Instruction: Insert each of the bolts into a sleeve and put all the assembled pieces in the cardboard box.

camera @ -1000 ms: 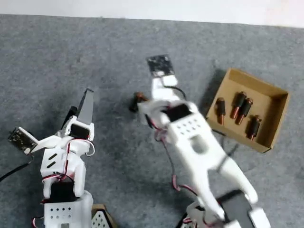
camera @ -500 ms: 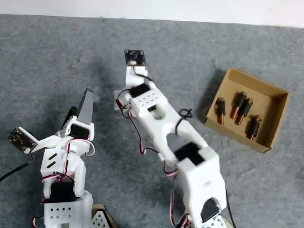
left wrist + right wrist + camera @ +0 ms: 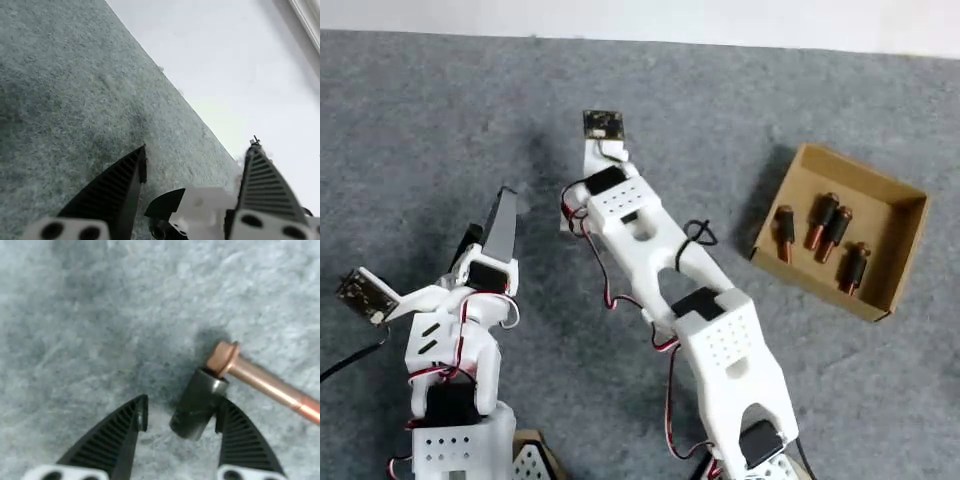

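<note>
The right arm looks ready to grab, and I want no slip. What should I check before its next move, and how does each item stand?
1. The right gripper is open: ok.
2. The black sleeve sits between its fingers: ok, close to one of them.
3. The bolt is inserted in the sleeve: not ok; it lies on the mat, head against the sleeve's end, shaft pointing away.
4. The left gripper is open and empty: ok.
5. The cardboard box has room: ok; four assembled pieces lie inside, with bare floor left.
</note>
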### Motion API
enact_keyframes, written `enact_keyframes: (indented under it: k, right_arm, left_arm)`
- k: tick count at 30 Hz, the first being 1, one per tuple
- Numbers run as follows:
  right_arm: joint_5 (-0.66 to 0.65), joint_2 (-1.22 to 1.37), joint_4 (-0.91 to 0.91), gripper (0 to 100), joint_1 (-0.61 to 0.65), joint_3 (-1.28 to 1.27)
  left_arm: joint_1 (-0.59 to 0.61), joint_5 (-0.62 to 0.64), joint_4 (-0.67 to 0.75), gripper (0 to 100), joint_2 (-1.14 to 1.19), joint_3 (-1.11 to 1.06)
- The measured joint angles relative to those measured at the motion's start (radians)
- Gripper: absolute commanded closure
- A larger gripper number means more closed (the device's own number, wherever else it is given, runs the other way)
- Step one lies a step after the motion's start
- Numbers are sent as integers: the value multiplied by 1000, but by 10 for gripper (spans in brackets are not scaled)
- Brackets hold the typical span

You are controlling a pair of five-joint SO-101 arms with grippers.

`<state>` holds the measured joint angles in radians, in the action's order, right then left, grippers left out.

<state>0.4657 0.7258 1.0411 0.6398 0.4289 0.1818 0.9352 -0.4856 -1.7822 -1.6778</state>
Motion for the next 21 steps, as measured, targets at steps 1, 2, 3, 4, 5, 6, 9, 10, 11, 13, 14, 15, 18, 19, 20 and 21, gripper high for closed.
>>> enact_keyframes:
  k: [1,2,3,4,5,6,9,10,11,13,14,15,18,19,20,21]
  right_arm:
    - [0,0,3,834,-6,0]
    - [2,0,11,864,-9,0]
    - [2,0,21,898,-11,2]
    - [2,0,37,935,-17,3]
    - [2,0,49,974,-25,6]
    - [2,2,60,998,-32,9]
    - [2,11,78,994,-55,11]
    - [2,11,80,995,-60,11]
    - [2,11,80,995,-61,11]
    - [2,11,89,995,-64,14]
    - [-5,12,109,995,-66,21]
    - [-23,12,127,995,-66,37]
    - [-81,-6,193,995,-64,71]
    - [-97,-21,222,995,-61,74]
    - [-106,-46,241,995,-60,78]
    - [-118,-77,255,995,-60,80]
  left_arm:
    - [0,0,0,713,0,0]
    - [0,0,0,713,0,0]
    - [0,0,0,713,0,0]
    - [0,0,0,713,0,0]
    - [0,0,0,713,0,0]
    - [0,0,0,713,0,0]
    - [0,0,0,713,0,0]
    - [0,0,0,713,0,0]
    - [0,0,0,713,0,0]
    - [0,0,0,713,0,0]
    - [0,0,0,713,0,0]
    - [0,0,0,713,0,0]
    - [0,0,0,713,0,0]
    - [0,0,0,713,0,0]
    - [0,0,0,713,0,0]
    - [0,0,0,713,0,0]
